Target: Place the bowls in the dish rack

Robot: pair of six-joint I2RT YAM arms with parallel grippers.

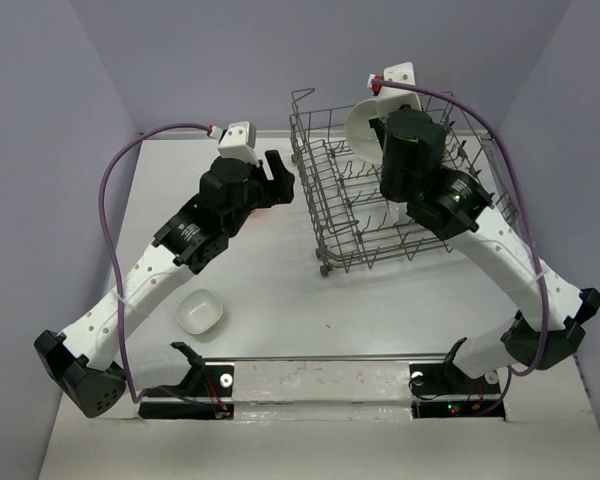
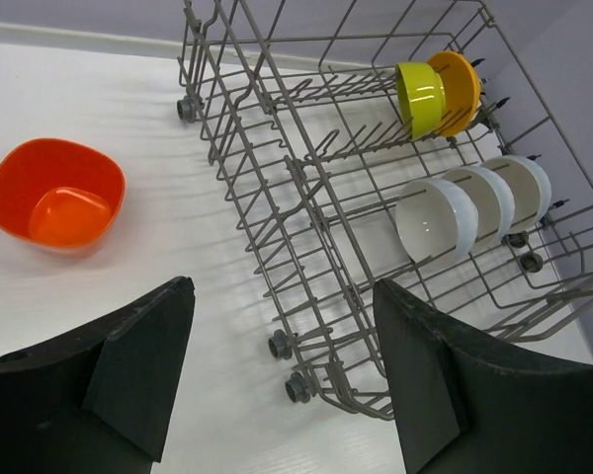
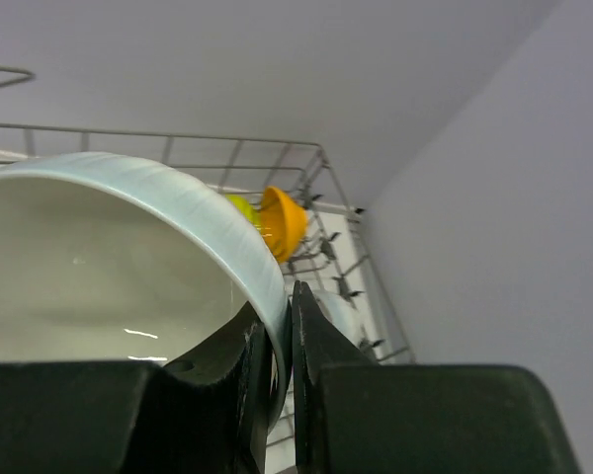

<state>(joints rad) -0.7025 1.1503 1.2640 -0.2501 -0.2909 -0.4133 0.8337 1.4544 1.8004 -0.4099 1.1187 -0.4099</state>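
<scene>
I see a white table (image 1: 280, 300) boxed in by pale lavender walls (image 1: 180, 60). The grey wire rack (image 1: 318, 225) stands on its far right. On edge inside are a lime bowl (image 2: 420, 97), a yellow bowl (image 2: 462, 87) and three white bowls (image 2: 474, 205), all glossy. My right gripper (image 3: 289, 341) pinches the rim of a fourth white bowl (image 1: 363, 125) over the rack's far side. My left gripper (image 2: 282, 336) hangs wide open, holding nothing. A red bowl (image 2: 54, 193) and a loose white bowl (image 1: 200, 312) sit on the table.
</scene>
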